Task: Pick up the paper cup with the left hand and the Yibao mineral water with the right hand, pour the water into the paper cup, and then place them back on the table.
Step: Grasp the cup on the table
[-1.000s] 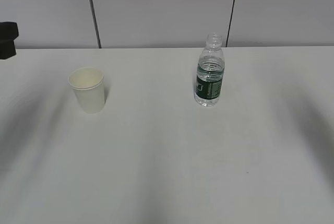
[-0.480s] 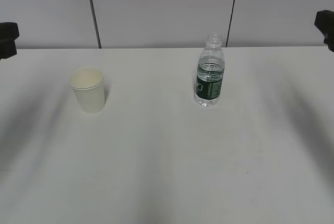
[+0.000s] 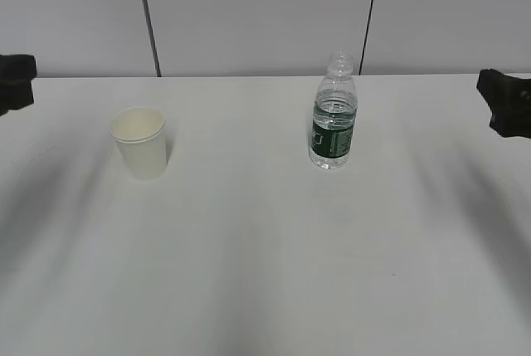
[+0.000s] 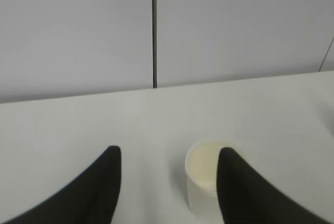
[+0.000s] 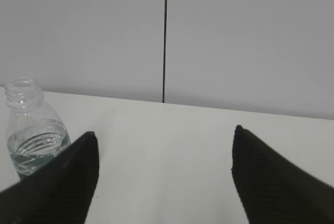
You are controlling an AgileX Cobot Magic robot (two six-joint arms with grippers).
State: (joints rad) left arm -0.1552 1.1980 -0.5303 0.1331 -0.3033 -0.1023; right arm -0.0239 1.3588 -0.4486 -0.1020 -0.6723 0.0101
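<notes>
So the paper cup is sitting upright on the white desk, over on the left half, open top showing a cream inside. The water bottle stands upright too, right of the middle and a bit further back, no cap on it, dark green label around the belly, some water visible up near the ribbed shoulder. The two are well apart from each other. My left claw is only just poking in at the left edge of the outside view, off to the side of the cup and not touching it. From my left wrist cam the claw is partly spread with nothing in it, and the cup sits low in frame, half tucked behind my right-hand finger. My right claw is at the right edge, well away from the bottle. On the right wrist cam that claw is spread wide and empty, and the bottle peeks up behind the left finger. Grey wall panels with dark seams behind everything.
</notes>
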